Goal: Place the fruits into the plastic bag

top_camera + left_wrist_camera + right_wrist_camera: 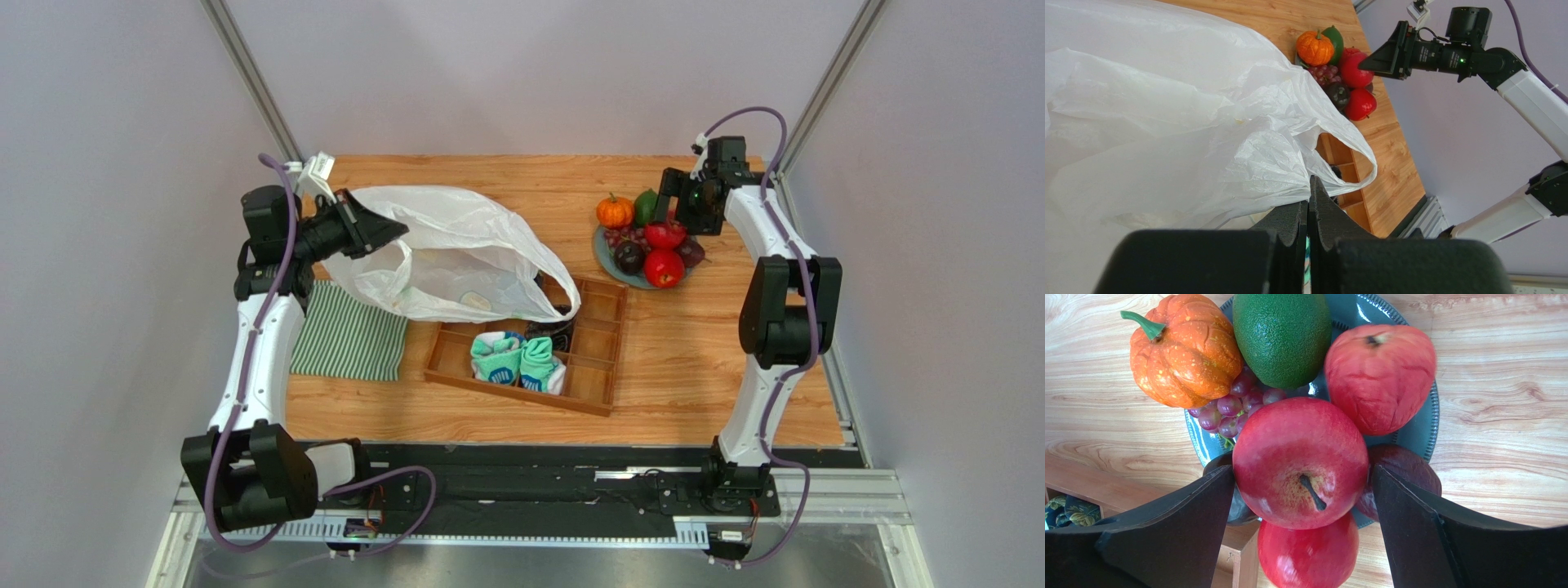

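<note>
the left tool [1309,205] is closed tight on an edge of the plastic bag [454,251] and holds that edge up. the bag lies on the left half of the surface [540,184], with one loop handle reaching over the wooden tray [595,368]. the fruits [644,239] sit together on a blue-grey plate [1420,425] at the far right, apart from the bag. the right tool [1301,478] is wide, with one finger at each side of a red apple [1290,441]; if they touch it, i cannot tell. beside this apple are the orange pumpkin [1189,352], the green avocado [1281,337] and the grapes [1223,410].
</note>
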{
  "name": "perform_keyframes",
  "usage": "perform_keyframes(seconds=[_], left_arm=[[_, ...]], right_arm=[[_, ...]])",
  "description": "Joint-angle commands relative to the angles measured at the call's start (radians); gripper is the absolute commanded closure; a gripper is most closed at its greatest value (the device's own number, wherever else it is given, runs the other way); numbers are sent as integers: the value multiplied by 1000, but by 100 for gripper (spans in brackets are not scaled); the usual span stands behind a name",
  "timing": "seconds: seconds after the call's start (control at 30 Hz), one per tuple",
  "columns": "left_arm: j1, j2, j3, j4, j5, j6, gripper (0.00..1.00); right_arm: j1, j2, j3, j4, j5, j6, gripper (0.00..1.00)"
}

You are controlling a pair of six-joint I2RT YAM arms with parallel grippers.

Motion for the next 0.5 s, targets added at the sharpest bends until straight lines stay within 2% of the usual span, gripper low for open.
perform_keyframes(seconds=[0.0,0.3,0.4,0.47], left_arm=[[9,3,0,42,28,-2,100],[9,4,-2,44,29,-5,100],[9,6,-2,46,28,-6,100],[9,6,-2,44,28,-6,100]], right_arm=[[-5,23,52,17,-2,-8,13],[-5,44,58,22,-23,-2,17],[-5,41,58,23,-28,3,23],[-5,36,57,25,-31,6,31]])
